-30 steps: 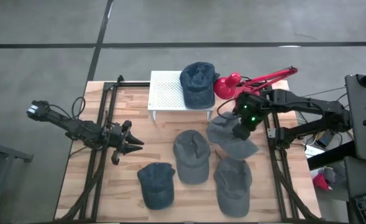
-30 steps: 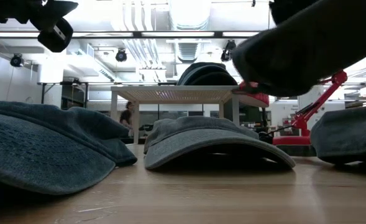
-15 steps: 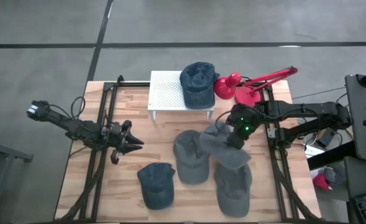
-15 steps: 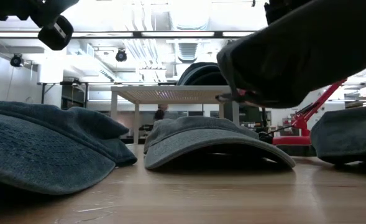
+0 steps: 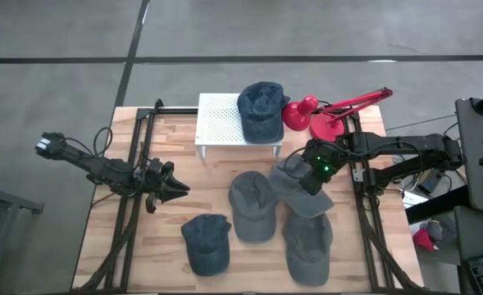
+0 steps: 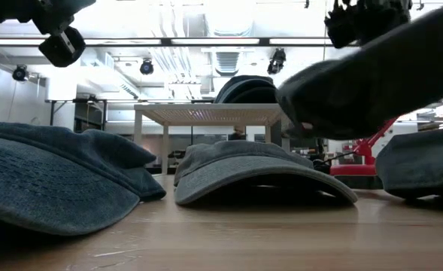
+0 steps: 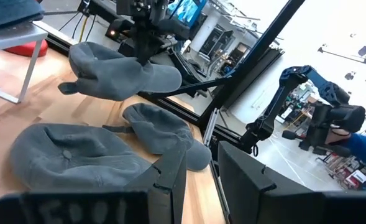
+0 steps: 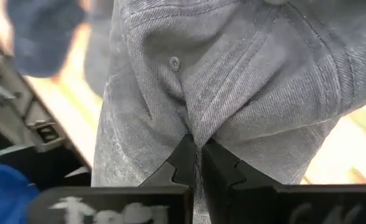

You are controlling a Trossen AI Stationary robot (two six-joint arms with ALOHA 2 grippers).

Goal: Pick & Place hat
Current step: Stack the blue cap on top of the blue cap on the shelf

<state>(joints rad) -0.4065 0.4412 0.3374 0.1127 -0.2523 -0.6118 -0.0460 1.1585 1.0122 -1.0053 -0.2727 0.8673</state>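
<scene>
A grey hat hangs in the air over the table's right half, above the other hats, with my right gripper shut on it. In the low view the hat is tilted, its brim end high. Three more hats lie crown up on the wood: one in the middle, one near the front, one at the right front. A bluer hat rests on the white stand. My left gripper waits at the left, level, open and holding nothing. My right gripper pinches a gathered fold of the hat's crown cloth between its two fingers, close to the brim. The fingers slant down onto it from above. The hat hangs below them, tilted and clear of the table and of the hats underneath.
A red desk lamp stands at the back right beside the stand. Black frame rails run along both sides of the table. Bare wood lies between my left gripper and the hats.
My right gripper has carried the hat down, staying over the hats at the right; the hat is still tilted with its brim end high. My left gripper has rolled about its own axis without shifting place.
</scene>
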